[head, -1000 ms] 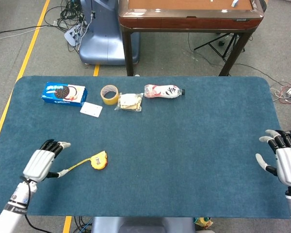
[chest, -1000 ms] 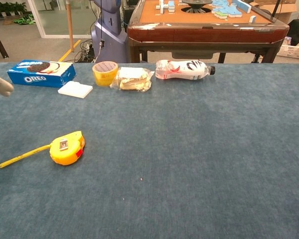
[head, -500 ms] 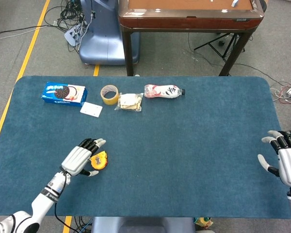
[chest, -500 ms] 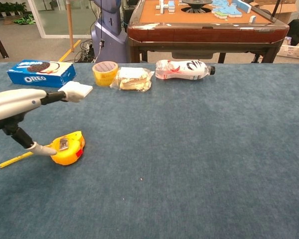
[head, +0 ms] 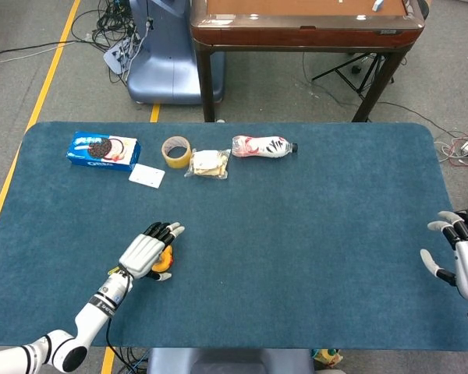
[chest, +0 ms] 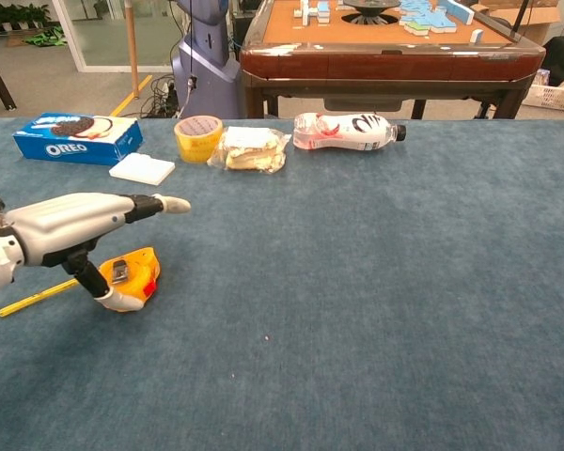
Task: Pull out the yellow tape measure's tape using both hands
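The yellow tape measure [head: 164,262] lies on the blue table at the front left, mostly hidden under my left hand [head: 148,251] in the head view. The chest view shows the tape measure [chest: 137,276] with a short length of yellow tape [chest: 33,299] sticking out to its left. There my left hand [chest: 70,221] hovers just over the case with its fingers stretched forward and its thumb reaching down beside the case. It grips nothing. My right hand [head: 466,263] hovers at the table's far right edge, fingers spread and empty.
Along the far side stand an Oreo box [head: 103,150], a white card [head: 147,176], a roll of tape [head: 176,151], a bagged sandwich [head: 208,164] and a lying bottle [head: 263,146]. A brown table [head: 304,31] stands beyond the blue one.
My left hand has moved right from the table's left edge to above the tape measure. The right hand has drifted slightly to the right.
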Controlling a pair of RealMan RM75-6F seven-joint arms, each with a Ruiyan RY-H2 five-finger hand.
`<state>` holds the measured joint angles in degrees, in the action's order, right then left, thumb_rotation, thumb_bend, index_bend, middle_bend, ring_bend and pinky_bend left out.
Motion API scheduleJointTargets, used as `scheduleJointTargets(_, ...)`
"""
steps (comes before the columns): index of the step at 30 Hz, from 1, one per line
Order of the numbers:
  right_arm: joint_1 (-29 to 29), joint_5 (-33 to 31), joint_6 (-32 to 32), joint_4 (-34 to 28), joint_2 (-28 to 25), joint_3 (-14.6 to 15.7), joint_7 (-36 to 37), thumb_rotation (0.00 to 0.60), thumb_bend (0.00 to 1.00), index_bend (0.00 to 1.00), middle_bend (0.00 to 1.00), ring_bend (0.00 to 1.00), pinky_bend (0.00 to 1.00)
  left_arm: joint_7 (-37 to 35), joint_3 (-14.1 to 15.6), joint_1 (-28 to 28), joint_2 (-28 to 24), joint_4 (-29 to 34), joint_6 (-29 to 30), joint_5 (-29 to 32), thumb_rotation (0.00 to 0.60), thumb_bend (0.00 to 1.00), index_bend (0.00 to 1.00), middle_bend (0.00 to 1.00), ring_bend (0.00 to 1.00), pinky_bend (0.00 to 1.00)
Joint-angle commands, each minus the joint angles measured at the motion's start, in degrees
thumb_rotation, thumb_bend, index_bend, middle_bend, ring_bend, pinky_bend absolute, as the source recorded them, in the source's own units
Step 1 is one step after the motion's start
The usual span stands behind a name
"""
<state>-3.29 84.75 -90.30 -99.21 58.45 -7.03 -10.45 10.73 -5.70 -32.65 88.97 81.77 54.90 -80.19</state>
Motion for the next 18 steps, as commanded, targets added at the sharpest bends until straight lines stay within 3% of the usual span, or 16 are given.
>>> scheduleJointTargets(1,0.1,0.1,-0.2,0.2,0.0,0.1,0.3,0.6,0.34,0.38,0.28,0.21,0.22,1.3,0.0,-0.4,0.4,-1.0,-0.5,1.2,0.6,0.11,0.0,0.05,0.05,0.04)
scheduleJointTargets(13,0.7,0.2,-0.7,1.1,0.4,0.2,1.5,0.6,0.34,0.38,0.28,0.21,0.22,2.1,-2.1,-1.3,0.6,-4.8,-0.9,6.8,0.6,0.11,0.0,0.05,0.05,0.04)
scheduleJointTargets(18,0.8,0.3,-0.8,1.4,0.5,0.2,2.0,0.6,0.34,0.38,0.28,0.21,0.22,6.2,-2.0,-2.0,-0.1,-5.4,-1.4,8.9,0.6,0.11,0.01,0.05,0.05,0.04)
